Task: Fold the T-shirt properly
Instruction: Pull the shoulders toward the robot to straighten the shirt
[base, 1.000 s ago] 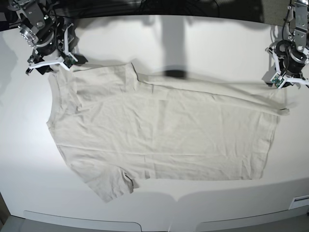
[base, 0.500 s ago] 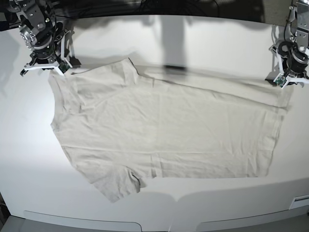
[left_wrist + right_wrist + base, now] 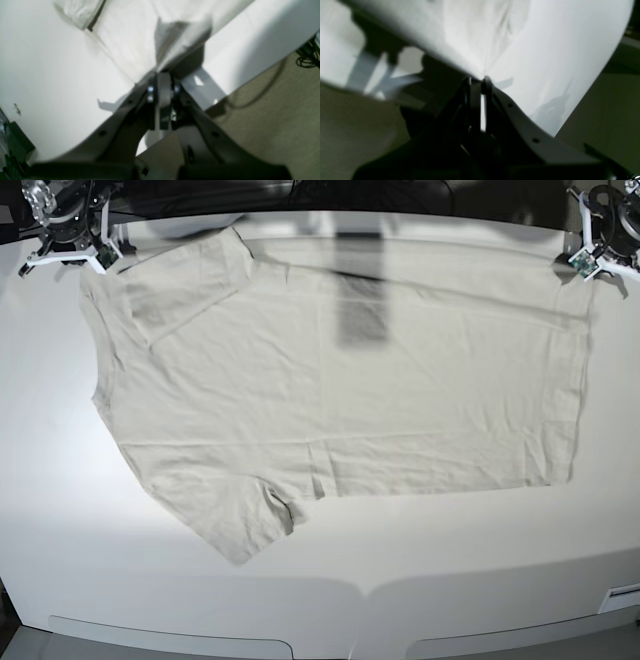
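The pale beige T-shirt (image 3: 340, 390) lies spread on the white table (image 3: 480, 550), with its far edge lifted and pulled taut between both arms. At the top right of the base view, my left gripper (image 3: 588, 264) is shut on the shirt's far hem corner. The left wrist view shows its jaws (image 3: 163, 75) pinching the T-shirt cloth (image 3: 140, 37). At the top left, my right gripper (image 3: 106, 256) is shut on the far shoulder. Seen from the right wrist, that gripper (image 3: 478, 79) is closed on a peak of the T-shirt fabric (image 3: 475, 32). The near sleeve (image 3: 240, 530) lies flat.
A dark shadow patch (image 3: 360, 310) falls on the raised cloth. Beyond the table's far edge are carpeted floor (image 3: 270, 112) and black cables (image 3: 307, 60). A small white label (image 3: 622, 595) sits at the table's near right corner.
Both grippers have risen and moved toward the far edge, carrying the shirt's far edge with them. The cloth is now stretched wider and the near hem has slid away.
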`<state>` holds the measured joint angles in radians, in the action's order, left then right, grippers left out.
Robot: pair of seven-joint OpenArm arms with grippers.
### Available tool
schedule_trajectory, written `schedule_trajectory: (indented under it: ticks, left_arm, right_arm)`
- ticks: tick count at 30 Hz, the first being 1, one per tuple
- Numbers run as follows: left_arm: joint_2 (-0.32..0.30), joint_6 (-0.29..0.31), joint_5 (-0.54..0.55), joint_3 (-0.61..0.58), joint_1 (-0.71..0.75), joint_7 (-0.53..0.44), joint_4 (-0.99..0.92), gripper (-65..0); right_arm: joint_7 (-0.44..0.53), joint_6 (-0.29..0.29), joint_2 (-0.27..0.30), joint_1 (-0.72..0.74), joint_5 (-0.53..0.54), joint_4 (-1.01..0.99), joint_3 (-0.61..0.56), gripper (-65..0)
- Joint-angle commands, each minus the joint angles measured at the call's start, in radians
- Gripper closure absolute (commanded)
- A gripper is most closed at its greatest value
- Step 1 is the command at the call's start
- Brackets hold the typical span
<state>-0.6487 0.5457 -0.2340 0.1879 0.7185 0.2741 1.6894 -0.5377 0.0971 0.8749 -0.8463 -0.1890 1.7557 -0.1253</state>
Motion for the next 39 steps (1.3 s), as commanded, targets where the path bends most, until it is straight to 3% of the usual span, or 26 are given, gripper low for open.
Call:
schedule_trajectory:
  ticks: [1,10,11,14,17,28,35,39]
  left_arm:
    - [-0.016,-0.012,0.001,0.01,0.014,0.003,0.014,0.0]
    - [-0.016,-0.011,0.015,0.009,0.019,0.042,0.014,0.0]
    - [-0.017,-0.011,0.031,0.01,0.019,0.053,0.014,-2.7]
    - [-0.017,-0.011,0.06,0.009,0.019,0.091,0.014,-17.5]
    - [-0.017,-0.011,0.087,0.009,0.019,0.138,0.014,-24.8]
    - [-0.017,-0.011,0.104,0.018,0.046,0.144,0.087,-24.8]
    - [-0.017,-0.011,0.317,0.18,0.046,0.097,0.174,-24.8]
    - [-0.016,-0.011,0.394,0.261,0.036,0.044,0.175,-24.8]
  right_arm:
    - [0.0,0.027,0.014,-0.019,-0.017,0.012,0.008,0.0]
    - [0.004,0.074,0.014,-0.058,-0.014,0.019,0.008,0.0]
    - [-0.003,0.074,0.014,-0.065,-0.012,0.023,0.008,-1.3]
    - [-0.013,0.074,0.014,-0.087,-0.013,0.045,0.008,-20.0]
    - [-0.013,0.074,0.014,-0.111,-0.014,0.069,0.008,-28.4]
    - [-0.011,0.089,0.014,-0.176,-0.021,0.205,0.008,-28.4]
    - [-0.003,0.114,0.014,-0.149,-0.018,0.253,0.008,-28.4]
    - [0.0,0.114,0.014,-0.086,0.035,0.253,0.008,-28.4]
